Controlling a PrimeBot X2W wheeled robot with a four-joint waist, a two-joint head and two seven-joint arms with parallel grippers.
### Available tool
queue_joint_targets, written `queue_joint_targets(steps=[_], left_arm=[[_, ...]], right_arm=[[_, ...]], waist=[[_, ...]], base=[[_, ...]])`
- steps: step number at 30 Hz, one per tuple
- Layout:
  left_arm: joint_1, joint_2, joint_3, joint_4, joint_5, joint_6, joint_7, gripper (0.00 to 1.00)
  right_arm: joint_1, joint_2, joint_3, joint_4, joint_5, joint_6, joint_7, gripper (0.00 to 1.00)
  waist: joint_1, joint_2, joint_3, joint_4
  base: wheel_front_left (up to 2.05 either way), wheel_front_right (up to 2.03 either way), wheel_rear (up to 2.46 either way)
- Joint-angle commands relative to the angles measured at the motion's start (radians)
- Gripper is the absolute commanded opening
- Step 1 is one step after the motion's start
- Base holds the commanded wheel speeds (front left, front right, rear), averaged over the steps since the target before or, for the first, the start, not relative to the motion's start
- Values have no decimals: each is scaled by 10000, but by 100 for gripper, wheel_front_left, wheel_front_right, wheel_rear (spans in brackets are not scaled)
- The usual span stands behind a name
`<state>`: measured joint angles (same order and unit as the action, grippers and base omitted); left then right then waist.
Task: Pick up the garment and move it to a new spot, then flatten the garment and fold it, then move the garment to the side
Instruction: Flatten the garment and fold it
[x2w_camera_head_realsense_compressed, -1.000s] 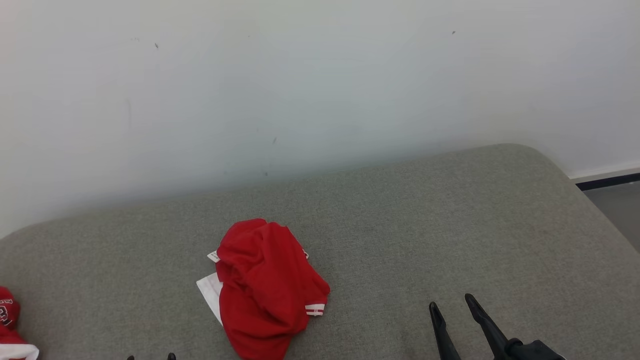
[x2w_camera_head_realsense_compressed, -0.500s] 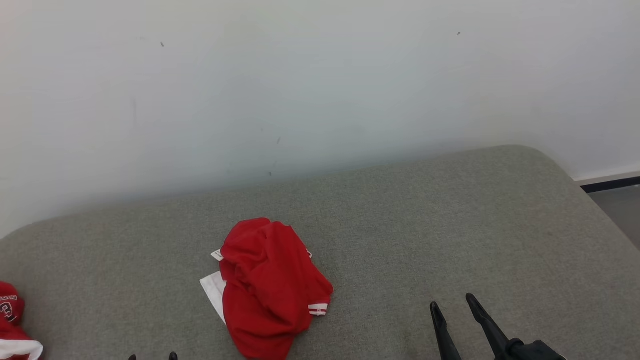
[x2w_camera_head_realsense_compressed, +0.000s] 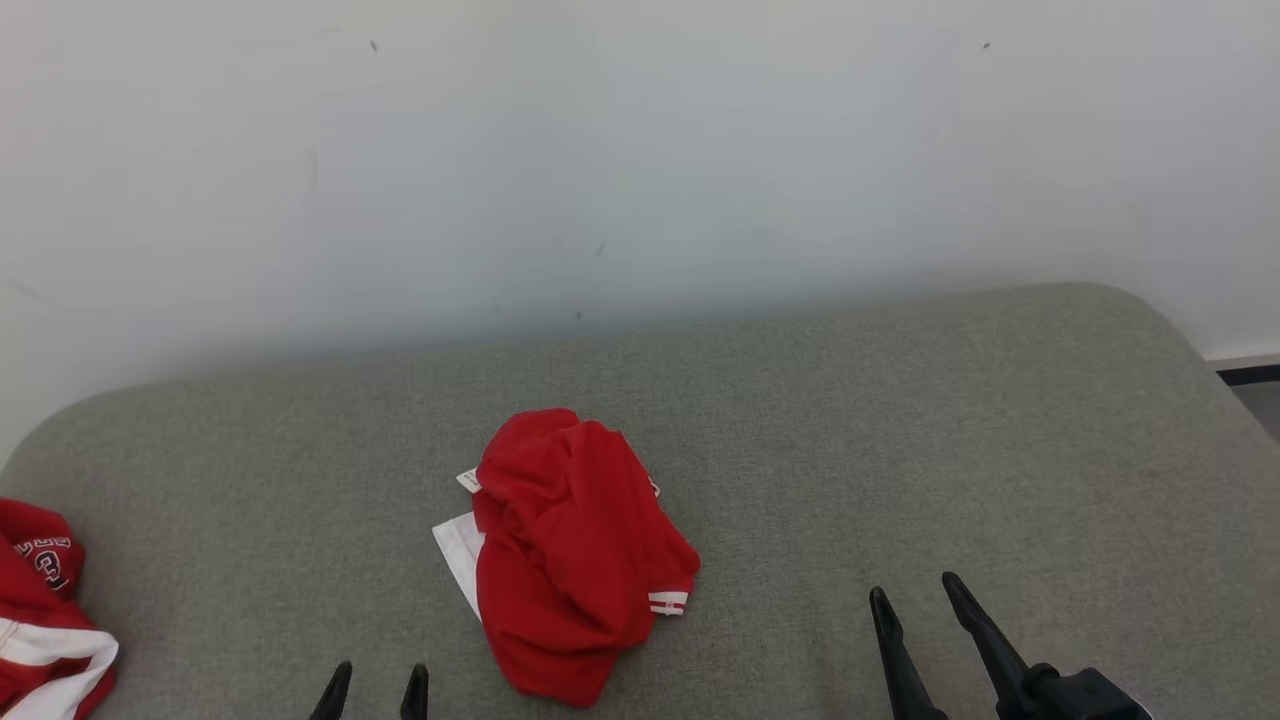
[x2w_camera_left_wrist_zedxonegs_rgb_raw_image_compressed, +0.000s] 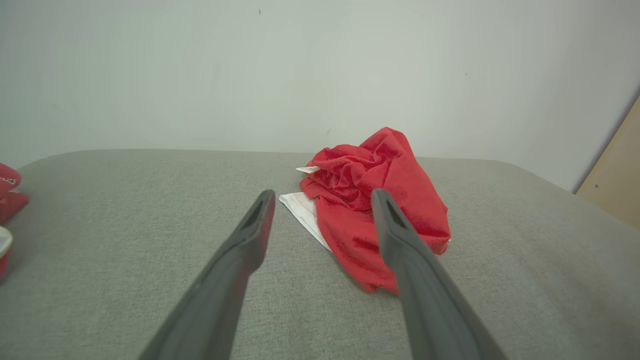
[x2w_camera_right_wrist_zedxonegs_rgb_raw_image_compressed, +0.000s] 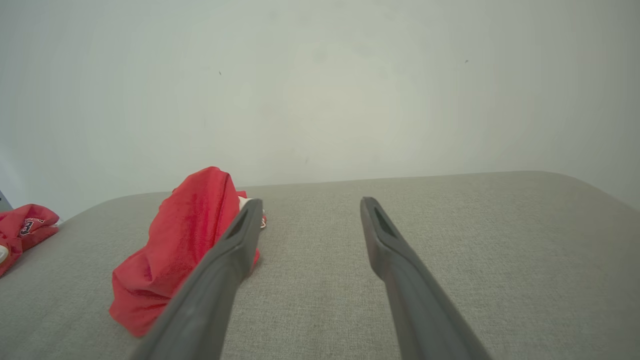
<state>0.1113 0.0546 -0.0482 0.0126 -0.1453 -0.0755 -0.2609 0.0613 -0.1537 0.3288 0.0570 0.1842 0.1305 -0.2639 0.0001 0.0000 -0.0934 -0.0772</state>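
A pinch on only the top fold of the red jersey (x2w_camera_head_realsense_compressed: 575, 555) could lift one layer and let the rest drag across the grey cushion (x2w_camera_head_realsense_compressed: 900, 420). It lies heaped at the cushion's middle, with the left hand (x2w_camera_head_realsense_compressed: 382, 668) and right hand (x2w_camera_head_realsense_compressed: 914, 586) both spread open and empty nearby. The fabric is crumpled, a white-striped cuff (x2w_camera_head_realsense_compressed: 668, 603) and a white tag (x2w_camera_head_realsense_compressed: 458, 548) poking out.

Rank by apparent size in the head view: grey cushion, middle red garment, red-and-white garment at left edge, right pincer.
1. grey cushion
2. middle red garment
3. red-and-white garment and right pincer: alike, both cut by the frame, unranked.
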Motion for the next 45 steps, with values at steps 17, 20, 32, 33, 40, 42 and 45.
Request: queue_joint_targets(steps=[17,20,32,33,40,42,45], left_arm=[[-4939,130,-2563,3060,-1568,-548,-53,100],[-6090,127,-3186,3591,-1691,-549,-51,100],[-9343,304,-4781,7179,-1808,-452,1926,100],[-9456,310,-4862,7406,-1812,-467,2092,100],[-10084,140,-5265,7352,-2356,-541,1006,0],[-10244,36,-5418,7029,-2877,-548,634,0],[-10728,-6,-5827,6430,-3673,-548,315,0]], right_arm=[[-1342,-204,144,-385,57,4,-2,100],[-1585,-223,45,-410,-6,4,-2,100],[-2178,166,-281,-878,38,4,-2,100],[-2182,188,-309,-900,6,4,-2,100],[-2143,423,-708,-833,-48,4,-2,100],[-2154,478,-711,-766,-44,4,-2,100],[-2080,522,-599,-668,1,4,-2,100]], waist=[[-1,0,2195,169],[-1,0,2655,104],[-1,0,3896,-602],[-1,0,3946,-636],[-1,0,4086,-824],[-1,0,4012,-928],[-1,0,3851,-1124]], base=[[0,0,0],[0,0,0],[0,0,0],[0,0,0],[0,0,0],[0,0,0],[0,0,0]])
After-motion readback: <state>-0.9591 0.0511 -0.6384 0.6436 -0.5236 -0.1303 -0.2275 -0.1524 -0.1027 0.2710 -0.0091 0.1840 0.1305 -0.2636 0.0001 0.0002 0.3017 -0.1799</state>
